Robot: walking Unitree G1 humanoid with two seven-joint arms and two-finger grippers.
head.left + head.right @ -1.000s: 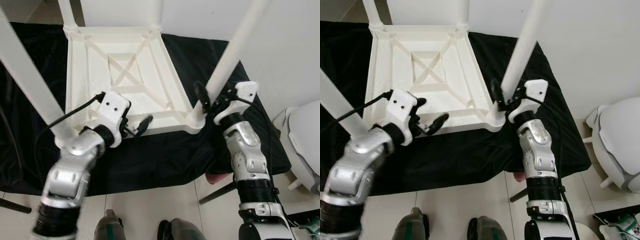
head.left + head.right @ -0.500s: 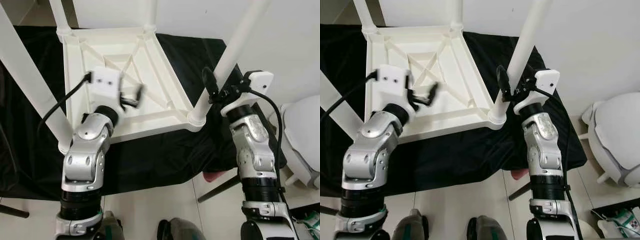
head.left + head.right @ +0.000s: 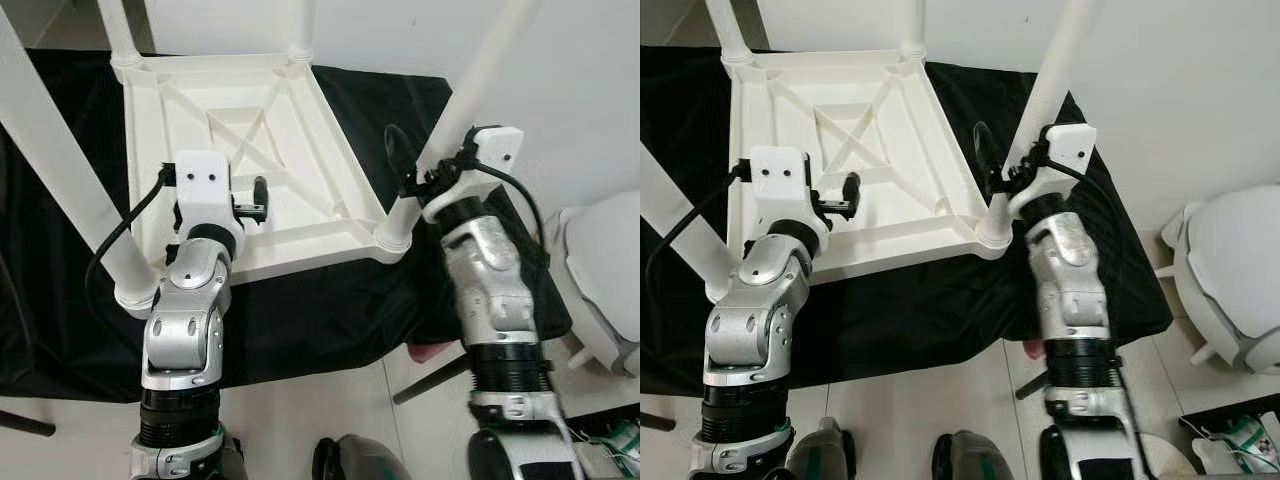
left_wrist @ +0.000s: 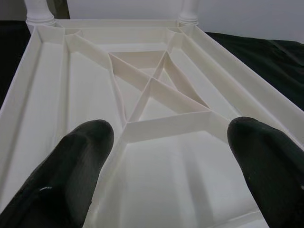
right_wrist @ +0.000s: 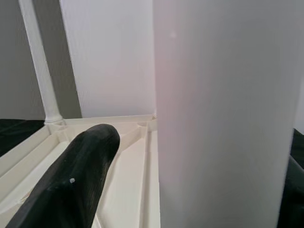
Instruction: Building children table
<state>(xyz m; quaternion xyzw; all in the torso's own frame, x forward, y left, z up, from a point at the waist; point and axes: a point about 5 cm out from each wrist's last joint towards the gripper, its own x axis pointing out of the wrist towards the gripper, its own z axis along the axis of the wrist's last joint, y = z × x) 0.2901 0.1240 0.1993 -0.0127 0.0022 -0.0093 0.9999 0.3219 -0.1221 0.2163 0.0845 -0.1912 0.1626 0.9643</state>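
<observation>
Your upturned white ribbed plastic table (image 3: 250, 130) lies on black cloth (image 3: 330, 300). Your right gripper (image 3: 412, 172) is around its smooth round white leg (image 3: 470, 95); your left gripper (image 4: 166, 142) hovers wide open over the underside.

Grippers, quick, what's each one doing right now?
Left gripper: open, empty, over the table underside.
Right gripper: around the table leg; grip cannot be told.

Black cloth (image 3: 330, 300), white wall (image 3: 580, 90)
</observation>
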